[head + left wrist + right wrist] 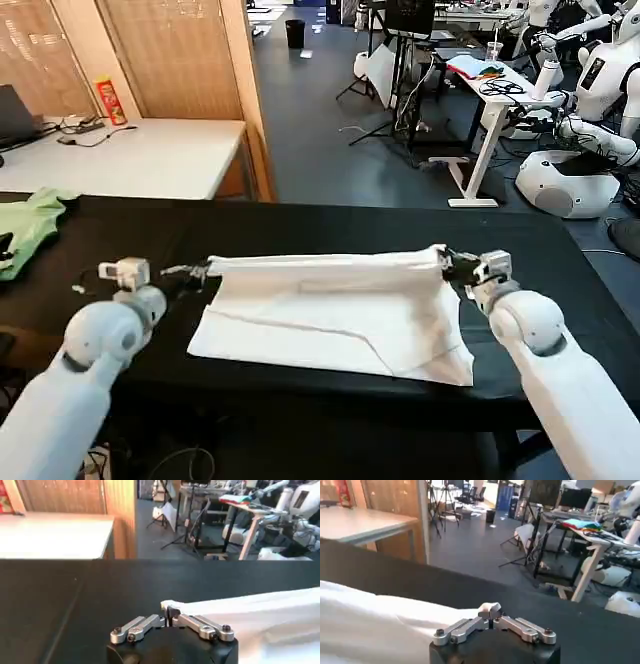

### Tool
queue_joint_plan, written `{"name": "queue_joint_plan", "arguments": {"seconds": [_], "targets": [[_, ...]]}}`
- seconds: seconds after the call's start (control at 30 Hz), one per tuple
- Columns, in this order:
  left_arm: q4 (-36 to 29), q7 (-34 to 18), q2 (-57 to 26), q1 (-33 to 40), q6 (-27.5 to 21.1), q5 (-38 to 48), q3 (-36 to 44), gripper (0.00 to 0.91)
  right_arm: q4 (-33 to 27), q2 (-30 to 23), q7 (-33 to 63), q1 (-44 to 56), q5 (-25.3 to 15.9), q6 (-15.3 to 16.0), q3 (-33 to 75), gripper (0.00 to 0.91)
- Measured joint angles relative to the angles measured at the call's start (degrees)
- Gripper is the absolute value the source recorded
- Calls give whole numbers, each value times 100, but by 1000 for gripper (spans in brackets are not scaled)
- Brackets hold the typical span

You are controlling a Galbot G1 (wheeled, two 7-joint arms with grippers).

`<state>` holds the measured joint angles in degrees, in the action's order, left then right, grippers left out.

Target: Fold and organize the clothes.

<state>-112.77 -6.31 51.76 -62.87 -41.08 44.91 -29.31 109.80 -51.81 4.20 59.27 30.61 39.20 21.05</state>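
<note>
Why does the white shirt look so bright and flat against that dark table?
Head view: the white T-shirt glares against the black table, with only faint creases. Left wrist view: its edge by the left pincer washes out to the picture's edge. Right wrist view: the cloth at the right pincer looks soft, and the room behind is evenly lit.

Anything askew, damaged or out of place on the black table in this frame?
Nothing looks damaged. The white T-shirt is mid-fold, its far edge pinched at each end by the left gripper and right gripper. The near right corner lies uneven. A light green garment sits bunched at the table's left edge.
</note>
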Motion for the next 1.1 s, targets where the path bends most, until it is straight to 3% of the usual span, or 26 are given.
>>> {"name": "queue_joint_plan", "arguments": {"seconds": [0.27,0.67,0.7,0.73,0.77,1.1], "targets": [[-345,40,3,-772,9,-92,-431,127,570,31,100,823,-85,205,162,39],[-339,71,89,-1321,-36,-321,-523,137,868,-12,212,1338,-222,300,187,59],[-318,77,103,-1323,-42,-356,-523,137,882,-15,212,1356,-217,300,190,127],[-298,91,118,-1322,-65,-393,-523,429,897,-15,210,1376,-212,300,201,653],[-279,92,128,-1318,-89,-420,-521,878,919,-15,210,1402,-209,300,220,878],[-581,126,130,-1539,-113,-582,-693,878,1367,-11,236,1841,174,300,734,878]]}}
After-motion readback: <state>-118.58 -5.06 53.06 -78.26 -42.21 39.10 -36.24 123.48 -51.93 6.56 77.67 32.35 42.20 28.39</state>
